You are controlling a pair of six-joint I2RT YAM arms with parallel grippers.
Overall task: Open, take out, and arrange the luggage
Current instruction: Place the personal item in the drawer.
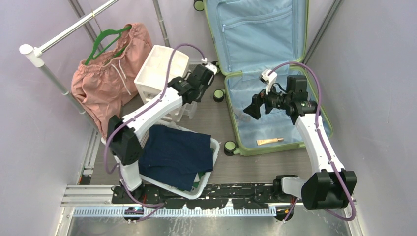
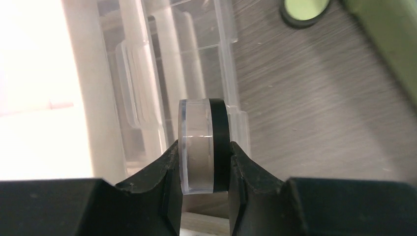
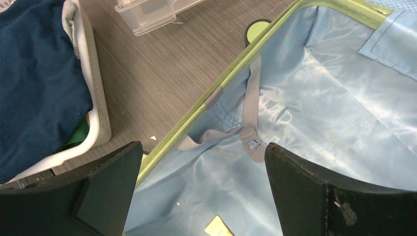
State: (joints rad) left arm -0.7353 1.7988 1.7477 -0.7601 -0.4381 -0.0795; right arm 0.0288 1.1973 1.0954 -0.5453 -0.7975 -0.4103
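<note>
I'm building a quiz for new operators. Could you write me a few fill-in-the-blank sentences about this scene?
The luggage lies ____, its blue lining exposed.
The left claw grips a small round jar, while the right claw holds ____.
The pink shorts hang on a ____ hanger.
Missing words: open; nothing; green.

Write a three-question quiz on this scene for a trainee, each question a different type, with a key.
1. True or false: the luggage lies shut.
2. What does the left gripper hold? A) a small round jar B) a hanger C) a strap
3. Fill in: the right gripper is open above the luggage's light ___ lining.
Key: 1 false; 2 A; 3 blue.
</note>
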